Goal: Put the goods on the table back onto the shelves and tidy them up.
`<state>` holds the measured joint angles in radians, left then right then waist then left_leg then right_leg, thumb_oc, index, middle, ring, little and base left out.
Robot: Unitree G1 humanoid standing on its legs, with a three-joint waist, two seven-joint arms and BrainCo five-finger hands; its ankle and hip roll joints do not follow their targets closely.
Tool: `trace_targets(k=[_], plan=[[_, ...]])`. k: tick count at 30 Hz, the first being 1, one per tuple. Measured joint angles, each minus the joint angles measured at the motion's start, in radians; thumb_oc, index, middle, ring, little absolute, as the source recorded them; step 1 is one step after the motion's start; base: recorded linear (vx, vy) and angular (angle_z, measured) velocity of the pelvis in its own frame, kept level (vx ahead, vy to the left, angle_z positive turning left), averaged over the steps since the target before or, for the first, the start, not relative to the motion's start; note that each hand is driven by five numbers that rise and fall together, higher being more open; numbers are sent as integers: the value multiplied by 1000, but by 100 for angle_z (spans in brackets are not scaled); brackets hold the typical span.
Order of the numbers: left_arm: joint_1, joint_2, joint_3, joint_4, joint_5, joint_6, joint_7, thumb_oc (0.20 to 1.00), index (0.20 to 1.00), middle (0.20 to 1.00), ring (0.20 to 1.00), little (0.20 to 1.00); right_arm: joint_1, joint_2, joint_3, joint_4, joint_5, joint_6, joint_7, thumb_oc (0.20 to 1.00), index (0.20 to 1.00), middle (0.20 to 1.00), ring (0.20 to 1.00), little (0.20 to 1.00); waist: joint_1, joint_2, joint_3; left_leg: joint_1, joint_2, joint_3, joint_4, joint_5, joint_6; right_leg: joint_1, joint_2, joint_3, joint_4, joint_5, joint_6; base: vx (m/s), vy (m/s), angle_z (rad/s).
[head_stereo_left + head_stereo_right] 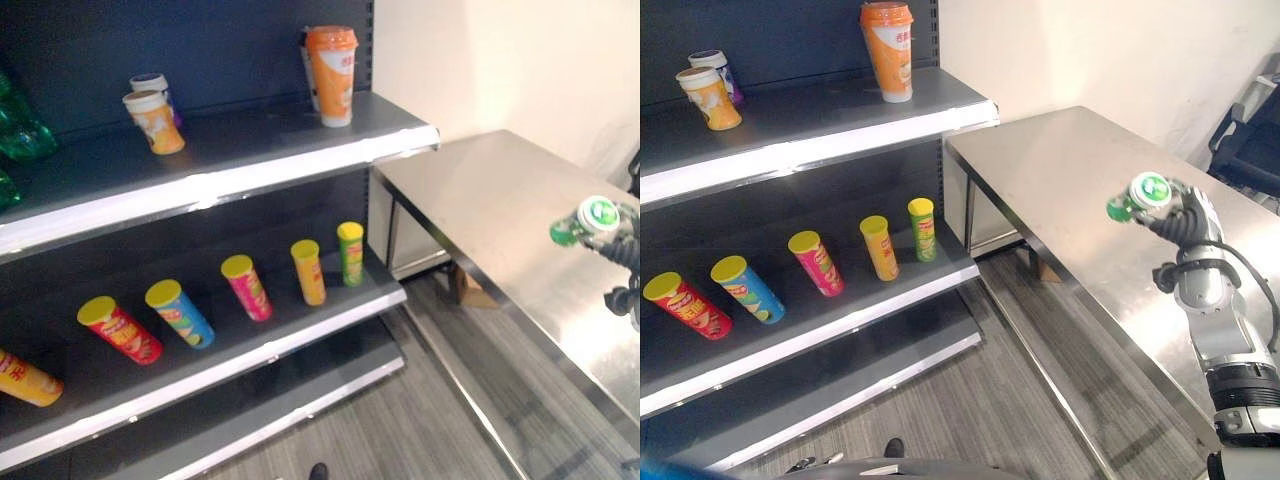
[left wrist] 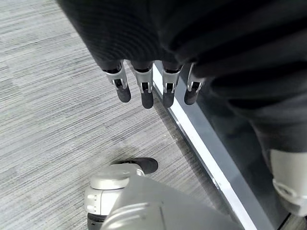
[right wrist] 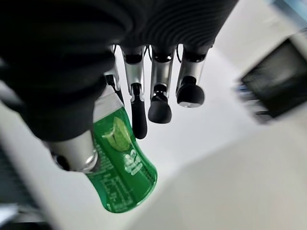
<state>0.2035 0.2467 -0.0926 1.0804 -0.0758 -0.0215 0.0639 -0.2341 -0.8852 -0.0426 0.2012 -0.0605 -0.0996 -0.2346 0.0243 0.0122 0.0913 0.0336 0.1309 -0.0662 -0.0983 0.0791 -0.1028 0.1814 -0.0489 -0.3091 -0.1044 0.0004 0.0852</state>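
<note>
Holding a green bottle (image 1: 1137, 196) in its curled fingers above the metal table (image 1: 1060, 180), the right hand (image 1: 1185, 222) is up, while the left hand (image 2: 153, 86) hangs loose by the floor.

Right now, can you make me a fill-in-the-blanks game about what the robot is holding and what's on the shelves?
1. The right hand is curled round a ____ bottle.
2. The bottle is held above the shiny metal ____.
3. The tall orange cup stands on the ____ shelf.
4. The left hand hangs over the grey floor and holds ____.

Missing words: green; table; top; nothing
</note>
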Motion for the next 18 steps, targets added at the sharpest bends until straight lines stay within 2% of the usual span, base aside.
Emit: trace_targets(k=[3,5,6,8,9,10,11,12,13,14,18], plan=[[-3,-9,18,-1,-3,-1,0,1000,1000,1000,1000,1000,-2,-3,-2,-106,0,-16,3,200,200,200,200,200,6,1,6,-16,6,-3,0,1,-2,-7,9,-16,0,-3,-6,-107,-14,19],[-13,-18,8,-8,-22,-1,-1,1000,1000,1000,1000,1000,-1,-40,-3,-182,4,-23,5,200,200,200,200,200,8,0,13,-75,-1,-2,38,27,-6,-15,13,-80,5,6,-18,-159,29,75],[-35,-31,-2,-6,-29,0,-3,1000,1000,1000,1000,1000,-14,-81,-14,-221,5,-47,7,200,200,200,200,200,12,4,19,-103,17,71,31,11,7,-19,-1,-137,6,11,-21,-116,42,116],[-59,-29,-1,-8,-29,1,-4,1000,1000,1000,1000,1000,-27,-89,-29,-262,23,-45,10,200,200,200,200,200,0,-25,31,-135,58,306,78,-5,14,-16,-43,-210,6,11,-21,-29,77,114],[-63,-28,-1,-8,-28,2,-4,1000,1000,1000,1000,1000,-48,-89,-30,-277,23,-53,20,200,200,200,200,200,13,-34,34,-131,63,363,81,-4,11,-18,-61,-221,6,13,-16,20,88,76],[-57,-29,0,-7,-28,2,-5,1000,1000,1000,1000,1000,-76,-82,-30,-290,24,-53,33,200,200,200,200,200,31,-29,32,-114,71,365,71,-3,7,-15,-70,-235,6,16,-8,55,103,53],[-50,-30,1,-5,-27,8,-6,1000,1000,1000,1000,1000,-95,-69,-29,-310,38,-54,39,200,200,200,200,200,30,-18,28,-85,70,355,55,-3,8,-5,-70,-242,6,16,4,52,99,44],[-39,-29,0,-4,-27,11,-6,1000,1000,1000,1000,1000,-103,-69,-31,-325,43,-58,44,200,200,200,200,200,31,-1,27,-60,68,350,32,25,11,11,-66,-253,7,12,21,93,186,53],[-40,-10,1,19,-25,11,-3,1000,1000,1000,1000,1000,-115,-46,-16,-345,61,-62,56,200,200,200,200,200,41,-22,28,-47,35,341,25,48,16,36,-95,-266,6,14,42,68,141,47],[-40,0,4,27,-24,13,-3,1000,1000,1000,1000,1000,-131,-33,-11,-362,69,-67,69,200,200,200,200,200,46,-41,27,-44,10,334,13,48,19,40,-116,-268,6,15,51,77,188,45],[-65,26,1,34,-17,13,-3,1000,1000,1000,1000,1000,-211,8,-7,-382,122,-83,83,200,200,200,200,200,63,-97,26,-49,-47,307,11,53,47,41,-170,-258,24,14,52,59,139,36]])
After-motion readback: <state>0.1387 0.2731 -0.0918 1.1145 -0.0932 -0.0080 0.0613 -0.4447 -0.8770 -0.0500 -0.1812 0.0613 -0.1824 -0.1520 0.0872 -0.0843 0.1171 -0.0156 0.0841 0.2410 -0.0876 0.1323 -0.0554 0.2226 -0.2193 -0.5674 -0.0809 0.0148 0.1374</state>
